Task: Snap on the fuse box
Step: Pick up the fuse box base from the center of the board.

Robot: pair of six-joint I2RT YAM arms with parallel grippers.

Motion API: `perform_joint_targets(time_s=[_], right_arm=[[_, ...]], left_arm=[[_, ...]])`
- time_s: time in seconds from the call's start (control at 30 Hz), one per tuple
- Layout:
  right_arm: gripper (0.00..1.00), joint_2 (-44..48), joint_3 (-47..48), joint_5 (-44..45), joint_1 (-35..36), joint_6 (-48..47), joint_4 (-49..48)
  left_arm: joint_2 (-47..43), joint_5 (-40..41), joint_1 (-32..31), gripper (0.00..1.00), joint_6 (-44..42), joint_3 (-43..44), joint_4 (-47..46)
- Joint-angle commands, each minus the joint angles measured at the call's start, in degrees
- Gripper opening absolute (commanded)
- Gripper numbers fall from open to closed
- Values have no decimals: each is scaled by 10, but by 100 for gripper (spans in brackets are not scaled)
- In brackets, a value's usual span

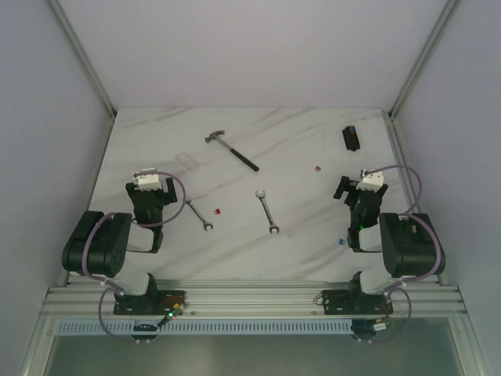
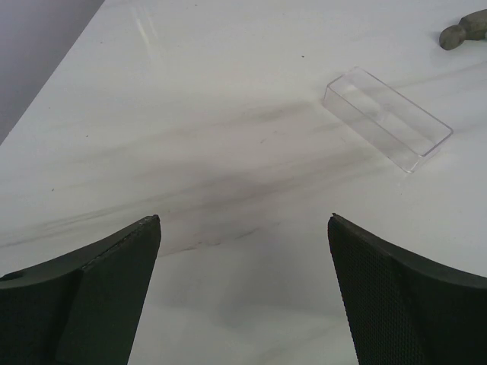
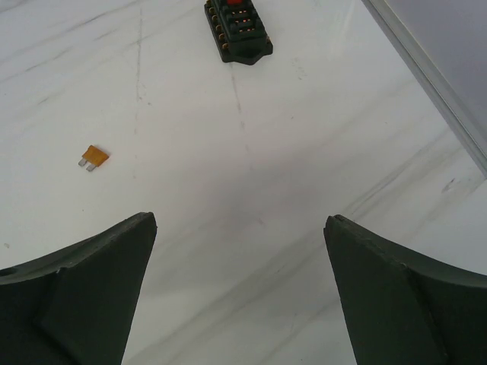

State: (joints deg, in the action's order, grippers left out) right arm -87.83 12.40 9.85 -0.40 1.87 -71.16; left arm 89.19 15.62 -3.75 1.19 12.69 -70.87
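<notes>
- Lying near the far right corner of the desk [image 1: 313, 125], the fuse box [image 1: 351, 137] rests flat, with a red fuse visible in its middle (the right wrist view cuts off its far end).
- The right gripper [image 3: 240, 224] hovers short of it, jaws spread wide and empty.
- The left gripper [image 2: 243, 228], by the left edge, is equally wide open and holds nothing.
- What looks like a clear plastic cover [image 2: 386, 120] lies ahead of it, toward the far edge.
- An orange fuse [image 3: 93, 157] lies loose, apart from the box.
</notes>
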Motion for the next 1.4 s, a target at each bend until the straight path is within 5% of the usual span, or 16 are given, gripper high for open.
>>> perform_joint_targets(time_s=[0.0,0.17,0.33,0.6,0.83,1.13,1.37], right_arm=[[100,8,12,0,1,-4,-18],[100,19,26,-9,1,-8,17],[100,60,82,-7,1,-3,151],[100,38,252,7,-3,-8,384],[100,-90,446,-31,-44,9,526],[80,-263,661,-32,-48,7,623],[77,-356,794,-23,-48,-16,675]], left_arm=[[-3,-8,2,100,-3,7,-27],[-3,-8,2,100,-3,7,-27],[-4,-8,2,100,-3,6,-29],[-99,32,3,100,30,78,182],[-132,7,3,100,60,130,315],[-162,-63,3,100,69,141,358],[-171,-82,2,100,73,140,357]])
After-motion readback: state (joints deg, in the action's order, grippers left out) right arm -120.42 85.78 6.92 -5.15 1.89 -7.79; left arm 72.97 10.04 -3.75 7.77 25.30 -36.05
